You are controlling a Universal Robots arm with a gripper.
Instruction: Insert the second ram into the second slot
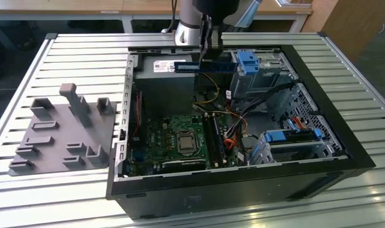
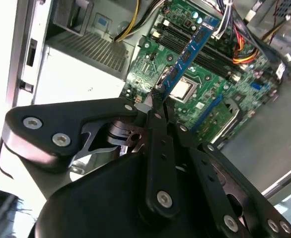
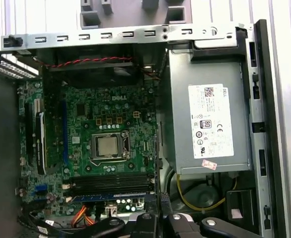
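In the exterior view my gripper hangs over the back of the open computer case, beside the power supply, shut on the second ram. The ram is a thin blue-green stick held level and crosswise. In the second wrist view the same stick runs out from the shut fingertips over the green motherboard. The dark memory slots lie beside the processor socket, well below and in front of the stick. They also show in the first wrist view, where the gripper is at the picture's edge.
The power supply with its pale label sits beside the gripper. Blue drive-bay latches and loose cables crowd the exterior view's right of the case. A grey parts fixture stands on the slatted table at the left.
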